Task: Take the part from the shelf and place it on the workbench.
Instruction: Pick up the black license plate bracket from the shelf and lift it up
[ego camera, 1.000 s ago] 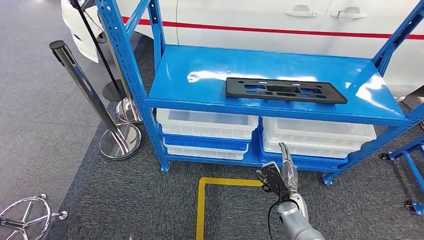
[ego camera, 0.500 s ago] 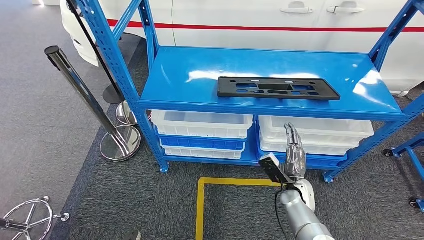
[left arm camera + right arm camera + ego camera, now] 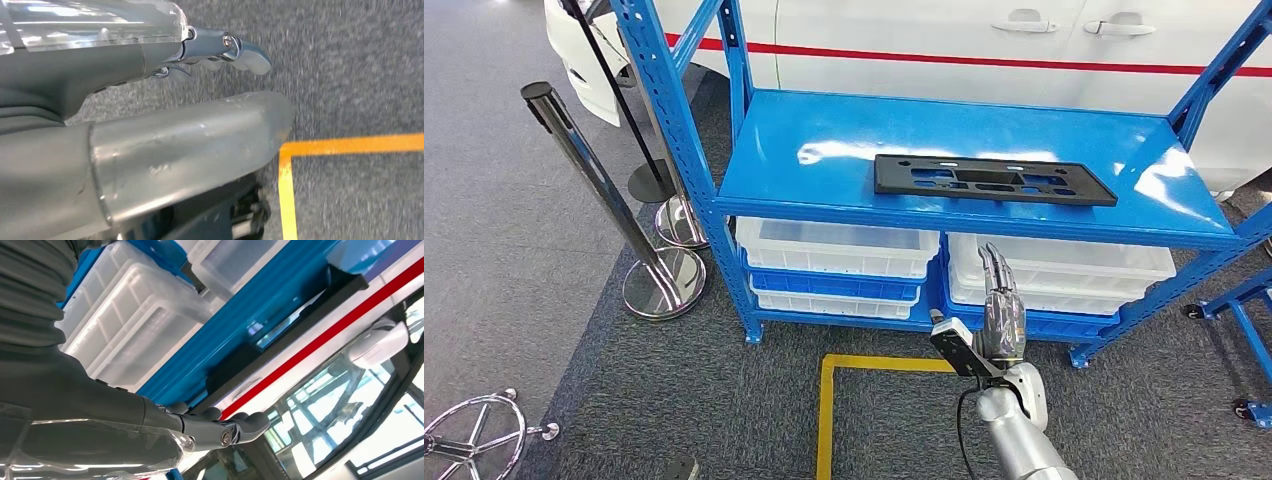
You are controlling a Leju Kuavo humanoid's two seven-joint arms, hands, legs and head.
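Part [image 3: 994,180], black flat bracket: lies untouched on blue shelf [image 3: 824,150] top, near front edge. Right hand [image 3: 997,315], empty, fingers straight and apart, has risen below shelf edge since a second ago; reach under way

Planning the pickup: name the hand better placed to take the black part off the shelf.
Right. The right hand is raised, open, in front of the shelf, just below the black part. The left hand hangs over the floor.

One black part [image 3: 994,180] is seen on one blue shelf [image 3: 824,150] at frame centre. Four white bins [image 3: 839,247] are stacked beneath, and two chrome stanchion posts [image 3: 594,180] are counted at left.
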